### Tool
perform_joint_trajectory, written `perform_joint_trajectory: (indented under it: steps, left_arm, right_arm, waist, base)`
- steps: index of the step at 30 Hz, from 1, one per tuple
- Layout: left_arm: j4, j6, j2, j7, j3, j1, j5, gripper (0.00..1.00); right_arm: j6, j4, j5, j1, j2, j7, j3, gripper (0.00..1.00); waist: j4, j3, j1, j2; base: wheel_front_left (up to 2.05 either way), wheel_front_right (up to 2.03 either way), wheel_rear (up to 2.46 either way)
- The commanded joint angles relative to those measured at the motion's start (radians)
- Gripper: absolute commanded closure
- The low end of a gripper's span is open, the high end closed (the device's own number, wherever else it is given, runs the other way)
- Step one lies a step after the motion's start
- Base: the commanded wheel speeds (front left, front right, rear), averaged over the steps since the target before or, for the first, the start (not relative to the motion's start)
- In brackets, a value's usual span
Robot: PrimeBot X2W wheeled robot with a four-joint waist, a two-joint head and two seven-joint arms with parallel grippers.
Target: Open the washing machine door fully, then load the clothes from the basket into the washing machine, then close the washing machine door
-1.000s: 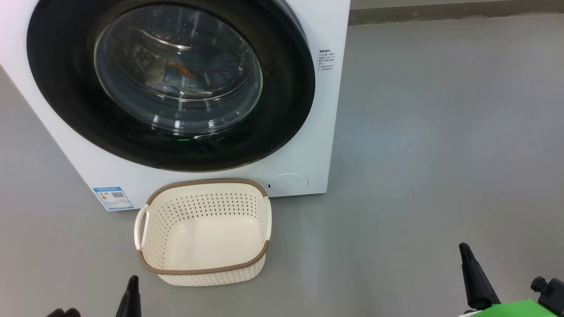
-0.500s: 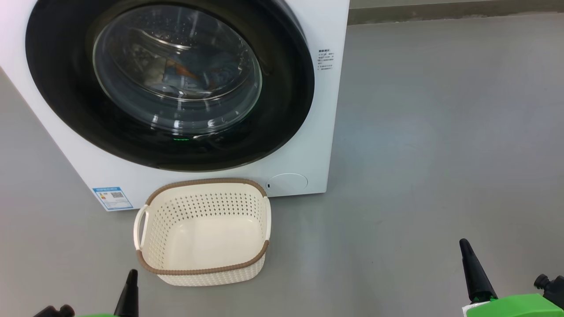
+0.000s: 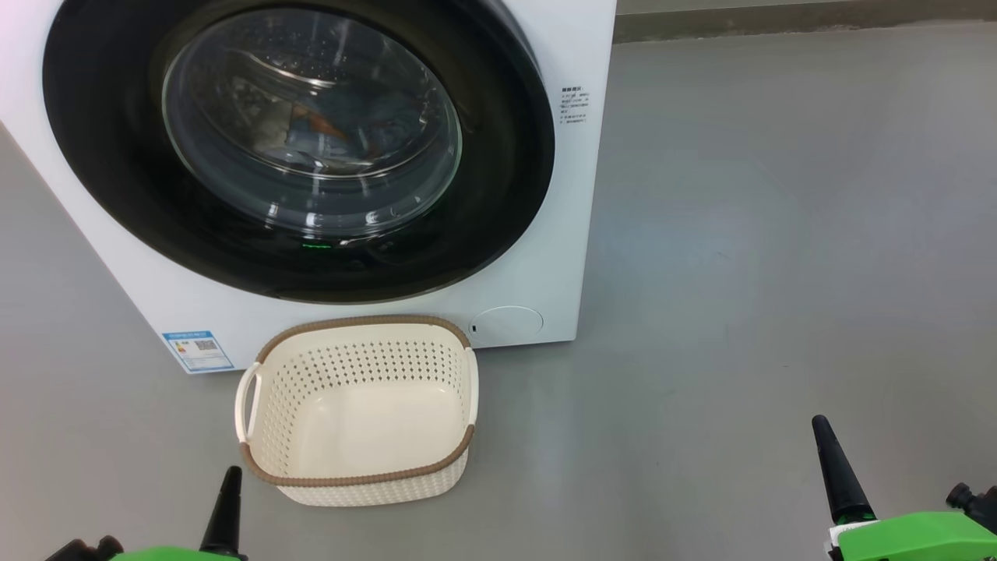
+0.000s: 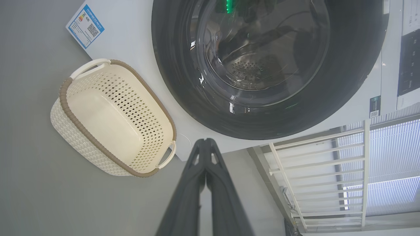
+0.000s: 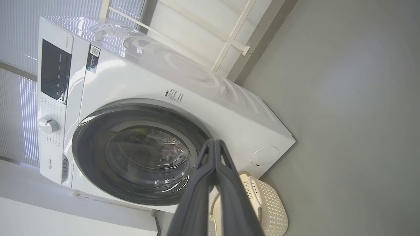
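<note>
While both point at the washing machine point(image 3: 565, 234) — left gripper point(image 3: 231, 475) pinched closed | right gripper point(image 3: 820, 426) likewise

Smooth grey floor point(image 3: 779, 234) meets a pale wall point(image 5: 197, 16) with white rails point(image 4: 366, 164) and bright slatted blinds point(image 4: 393, 157).

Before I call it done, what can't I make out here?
Clothes: head view, blurred by reflections in the washing machine door glass.
Door latch: head view, behind the black rim.
Blue label sticker: head view, print too small.
Basket: right wrist view, partly behind the right fingers.
</note>
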Motion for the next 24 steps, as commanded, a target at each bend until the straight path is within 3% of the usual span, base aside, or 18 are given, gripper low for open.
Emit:
perform_joint_trajectory:
  steps: [1,24]
  left_arm:
    - [-0.017,-0.010,0.019,0.009,0.030,-0.046,-0.032,1.00]
    - [-0.002,-0.027,0.024,0.074,0.060,-0.082,-0.274,1.00]
  right_arm:
    - [-0.004,-0.016,0.038,-0.046,-0.012,0.009,0.011,1.00]
    - [-0.005,0.026,0.310,-0.091,-0.011,0.075,0.003,1.00]
  waist:
    - [0.000,0.000,-0.0001,0.0000]
    - [-0.003,0.002,-0.0001,0.0000]
  base:
    - [0.00,0.00,0.00]
    - [0.00,0.00,0.00]
